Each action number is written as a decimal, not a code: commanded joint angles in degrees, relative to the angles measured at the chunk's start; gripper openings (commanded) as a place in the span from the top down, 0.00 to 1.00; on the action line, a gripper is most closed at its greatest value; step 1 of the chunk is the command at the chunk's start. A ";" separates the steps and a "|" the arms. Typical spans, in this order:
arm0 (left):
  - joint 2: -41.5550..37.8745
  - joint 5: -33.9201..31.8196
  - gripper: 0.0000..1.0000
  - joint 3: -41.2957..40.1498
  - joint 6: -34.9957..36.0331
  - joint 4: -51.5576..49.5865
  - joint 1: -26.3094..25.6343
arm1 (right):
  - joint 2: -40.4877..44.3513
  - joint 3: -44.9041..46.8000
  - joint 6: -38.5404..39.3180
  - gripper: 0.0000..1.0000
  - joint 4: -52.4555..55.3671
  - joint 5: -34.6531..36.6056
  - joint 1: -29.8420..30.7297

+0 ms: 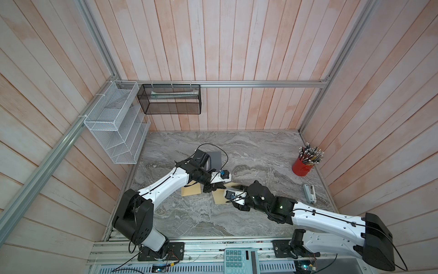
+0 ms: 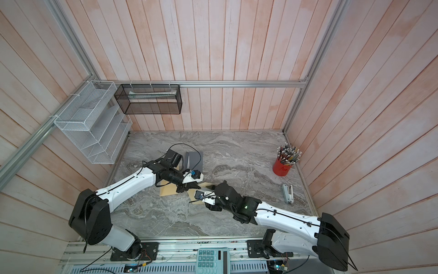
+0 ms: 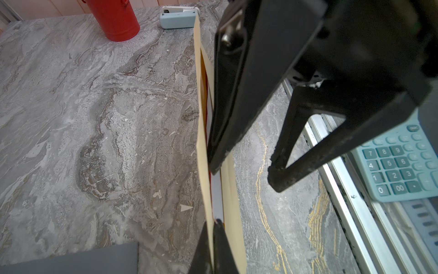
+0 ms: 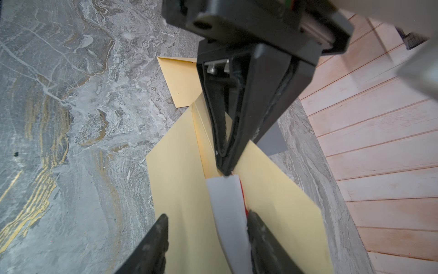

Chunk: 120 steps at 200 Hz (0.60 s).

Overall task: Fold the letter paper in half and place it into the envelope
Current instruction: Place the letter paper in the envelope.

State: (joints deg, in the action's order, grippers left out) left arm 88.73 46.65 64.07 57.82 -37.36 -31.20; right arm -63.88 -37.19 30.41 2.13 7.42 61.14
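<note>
The left gripper is clenched on 1 lifted layer at the mouth of the manila envelope, near the middle of the marble tabletop. The folded white letter paper sits partway inside that mouth, between the spread jaws of the right gripper, touching 1 finger.

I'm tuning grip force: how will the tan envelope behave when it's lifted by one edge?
Probably floppy: the envelope bows where the left gripper pinches its upper layer. Likely light, since that small pinch holds the layer up. Its smooth paper could slip.
</note>
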 commanded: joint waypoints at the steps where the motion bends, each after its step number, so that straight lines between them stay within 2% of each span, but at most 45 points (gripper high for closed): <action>1: 0.45 1.90 1.00 1.48 0.27 -1.02 -0.37 | -1.26 0.28 -0.21 0.45 -1.14 0.10 -0.04; 120: 0.24 2.37 1.00 1.57 0.36 -1.31 -0.39 | -5.07 0.67 -3.49 0.45 -2.27 -2.17 -0.06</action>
State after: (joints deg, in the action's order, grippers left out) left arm 88.73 46.72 64.07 57.82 -37.76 -31.31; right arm -68.16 -36.25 28.80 -0.23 6.22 61.14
